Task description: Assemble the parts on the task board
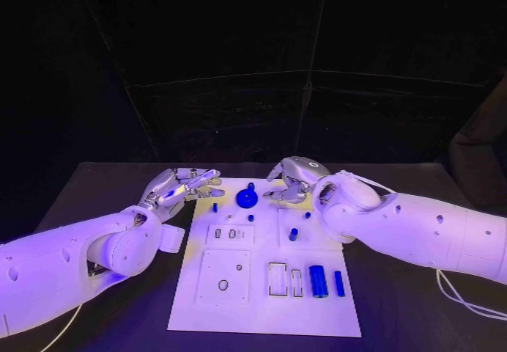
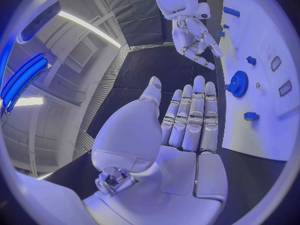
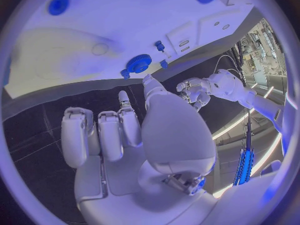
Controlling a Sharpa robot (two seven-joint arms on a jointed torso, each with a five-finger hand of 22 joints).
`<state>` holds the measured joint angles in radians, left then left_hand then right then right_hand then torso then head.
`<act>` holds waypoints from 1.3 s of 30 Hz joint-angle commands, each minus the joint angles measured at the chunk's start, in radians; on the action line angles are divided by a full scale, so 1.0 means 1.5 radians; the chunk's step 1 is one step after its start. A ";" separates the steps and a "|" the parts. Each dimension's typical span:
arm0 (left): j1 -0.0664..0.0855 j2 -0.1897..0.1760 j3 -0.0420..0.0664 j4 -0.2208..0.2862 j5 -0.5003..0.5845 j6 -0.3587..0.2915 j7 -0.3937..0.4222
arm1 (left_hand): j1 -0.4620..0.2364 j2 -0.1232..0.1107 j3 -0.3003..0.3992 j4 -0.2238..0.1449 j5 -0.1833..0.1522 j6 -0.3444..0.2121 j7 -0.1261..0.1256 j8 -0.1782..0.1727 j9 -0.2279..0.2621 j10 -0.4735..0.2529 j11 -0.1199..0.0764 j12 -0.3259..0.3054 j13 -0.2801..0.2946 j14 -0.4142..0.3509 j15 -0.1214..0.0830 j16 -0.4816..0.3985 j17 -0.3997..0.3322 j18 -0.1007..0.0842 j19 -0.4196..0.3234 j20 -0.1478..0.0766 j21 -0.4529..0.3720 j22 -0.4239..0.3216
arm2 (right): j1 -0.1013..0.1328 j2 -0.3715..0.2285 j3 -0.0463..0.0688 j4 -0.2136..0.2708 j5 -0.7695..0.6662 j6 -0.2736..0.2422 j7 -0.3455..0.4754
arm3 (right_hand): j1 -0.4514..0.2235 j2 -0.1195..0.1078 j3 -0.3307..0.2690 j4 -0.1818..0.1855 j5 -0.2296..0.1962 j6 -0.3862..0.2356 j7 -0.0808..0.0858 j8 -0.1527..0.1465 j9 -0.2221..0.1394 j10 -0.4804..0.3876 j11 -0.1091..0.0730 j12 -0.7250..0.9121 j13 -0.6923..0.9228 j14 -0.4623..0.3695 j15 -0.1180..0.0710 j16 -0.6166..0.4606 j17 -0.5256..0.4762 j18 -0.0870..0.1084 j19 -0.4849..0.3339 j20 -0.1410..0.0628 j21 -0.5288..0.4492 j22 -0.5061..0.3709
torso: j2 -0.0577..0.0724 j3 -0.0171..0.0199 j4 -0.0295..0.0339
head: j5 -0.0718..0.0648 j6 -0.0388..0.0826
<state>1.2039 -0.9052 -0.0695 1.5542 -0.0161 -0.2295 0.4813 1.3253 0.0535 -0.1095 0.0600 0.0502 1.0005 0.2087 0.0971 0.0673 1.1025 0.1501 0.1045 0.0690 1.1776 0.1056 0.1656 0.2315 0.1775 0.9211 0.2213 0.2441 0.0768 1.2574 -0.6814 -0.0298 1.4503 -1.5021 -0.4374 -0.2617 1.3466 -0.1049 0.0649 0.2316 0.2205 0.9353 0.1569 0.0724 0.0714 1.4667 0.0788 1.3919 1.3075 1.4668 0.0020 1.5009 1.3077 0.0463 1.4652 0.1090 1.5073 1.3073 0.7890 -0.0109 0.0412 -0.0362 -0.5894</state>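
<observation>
The white task board (image 1: 264, 308) lies in the middle of the black table. A blue gear (image 1: 246, 196) sits near the board's far edge, with small blue pegs (image 1: 294, 235) around it. A large blue cylinder (image 1: 317, 281) and a thinner one (image 1: 339, 282) lie at the board's near right. My left hand (image 1: 185, 185) hovers off the board's far left corner, its fingers (image 2: 194, 110) straight and holding nothing. My right hand (image 1: 291, 180) hangs over the far edge just right of the gear (image 3: 139, 63), fingers (image 3: 103, 135) apart and empty. The gear (image 2: 238, 82) lies between the two hands.
Rectangular slots (image 1: 278, 279) and a raised square plate with an oval hole (image 1: 224, 284) take up the board's near half. Black table (image 1: 105, 191) surrounds the board, with dark curtains behind. A white cable (image 1: 465, 301) hangs by the right arm.
</observation>
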 commanded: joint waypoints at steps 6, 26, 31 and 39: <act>0.001 0.001 0.000 -0.003 -0.002 0.009 0.004 | -0.002 0.006 0.000 -0.005 -0.001 0.005 0.000 -0.003 0.000 0.002 0.002 -0.003 0.000 0.000 0.001 -0.005 0.001 0.005 0.001 0.003 -0.004 -0.001 | 0.002 -0.091 0.000 0.003 0.173 0.007 0.187 | 0.018 -0.003 -0.004 -0.019 0.014 0.003 0.002 -0.003 -0.002 0.000 -0.005 -0.008 0.065 0.043 -0.004 -0.005 0.044 -0.004 -0.002 -0.002 -0.003 0.055 | -0.001 0.0033 -0.0127 | -0.004 0.005; 0.001 0.009 0.000 -0.013 -0.002 0.010 0.004 | -0.001 0.007 0.000 -0.006 -0.001 0.005 -0.001 -0.003 0.001 0.004 0.001 -0.003 0.000 0.000 0.000 -0.005 0.002 0.005 0.001 0.003 -0.004 -0.001 | -0.023 -0.152 -0.001 -0.049 0.200 0.065 0.242 | 0.038 -0.006 -0.015 -0.044 0.029 0.007 0.000 -0.001 -0.001 -0.003 -0.007 -0.012 0.061 0.042 -0.005 -0.007 0.044 -0.004 -0.003 -0.002 -0.005 0.053 | -0.001 0.0047 -0.0111 | -0.016 -0.001; 0.001 0.010 0.000 -0.015 -0.002 0.010 0.004 | -0.001 0.007 0.000 -0.006 -0.001 0.005 -0.001 -0.003 0.001 0.004 0.001 -0.003 0.000 0.000 0.000 -0.005 0.002 0.005 0.001 0.003 -0.004 -0.001 | -0.035 -0.150 -0.001 -0.063 0.200 0.070 0.243 | 0.039 -0.005 -0.015 -0.045 0.030 0.008 0.000 0.000 -0.001 -0.003 -0.007 -0.013 0.061 0.043 -0.005 -0.006 0.044 -0.004 -0.003 -0.003 -0.005 0.053 | -0.001 0.0056 -0.0104 | -0.018 -0.004; 0.001 0.011 0.000 -0.017 -0.002 0.010 0.004 | -0.001 0.007 0.000 -0.006 -0.001 0.005 -0.001 -0.003 0.001 0.004 0.001 -0.003 0.000 0.000 0.000 -0.005 0.002 0.005 0.001 0.003 -0.004 -0.001 | -0.043 -0.148 -0.001 -0.076 0.200 0.075 0.247 | 0.040 -0.004 -0.015 -0.046 0.030 0.009 0.000 0.000 -0.001 -0.003 -0.007 -0.013 0.061 0.043 -0.005 -0.006 0.045 -0.004 -0.003 -0.003 -0.005 0.053 | -0.001 0.0052 -0.0083 | -0.020 -0.006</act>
<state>1.2033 -0.8903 -0.0701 1.5284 -0.0160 -0.2270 0.4812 1.3253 0.0535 -0.1097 0.0577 0.0502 1.0005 0.2087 0.0971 0.0673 1.1025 0.1501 0.1045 0.0690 1.1776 0.1056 0.1617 0.2330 0.1774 0.9211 0.2213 0.2441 0.0761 1.1927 -0.9046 -0.0314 1.3364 -1.2069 -0.3421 0.0925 1.3995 -0.1109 0.0410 0.1676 0.2582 0.9416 0.1561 0.0724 0.0694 1.4630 0.0749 1.3765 1.3075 1.4668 0.0019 1.4963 1.3074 0.0462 1.4652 0.1089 1.5034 1.3073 0.7876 -0.0029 0.0276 -0.0656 -0.5981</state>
